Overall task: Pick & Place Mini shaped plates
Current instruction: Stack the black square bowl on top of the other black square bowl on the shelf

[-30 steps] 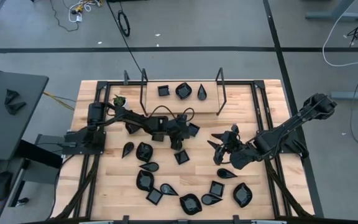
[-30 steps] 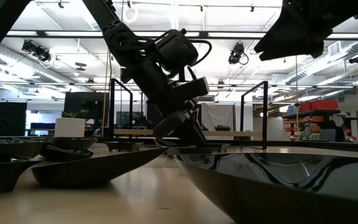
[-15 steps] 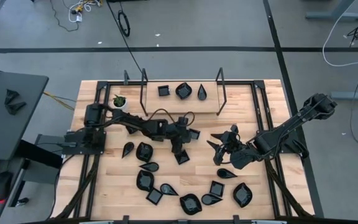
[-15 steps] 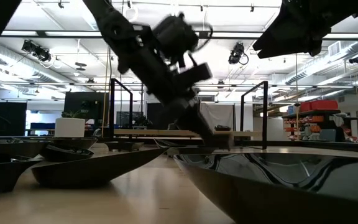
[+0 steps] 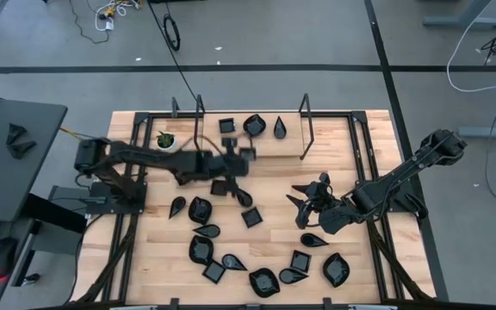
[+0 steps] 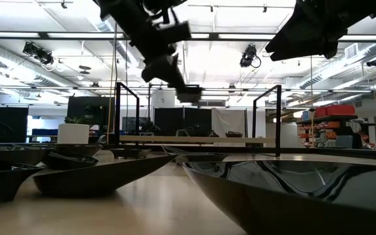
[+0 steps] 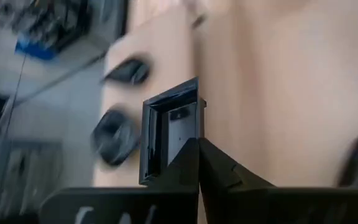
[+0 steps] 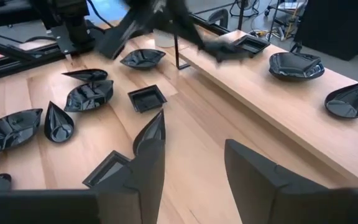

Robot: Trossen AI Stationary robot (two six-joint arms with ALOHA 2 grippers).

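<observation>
Since the earlier frame, your left gripper (image 5: 241,156) lifted off the table centre and swung toward the far shelf (image 5: 334,138), carrying a square plate (image 7: 169,138) clamped by its rim between closed fingers. That plate hung just short of the shelf, where three plates (image 5: 254,126) already sat. Your right gripper (image 5: 304,205) waited, fingers parted and empty, above the teardrop plate (image 5: 312,240) near it.

No legible text, label, brand or number anywhere. Nothing printed on the black plates (image 5: 256,126) or the table (image 5: 274,232). Far shelving at 3 o'clock in the low view too small to read.
</observation>
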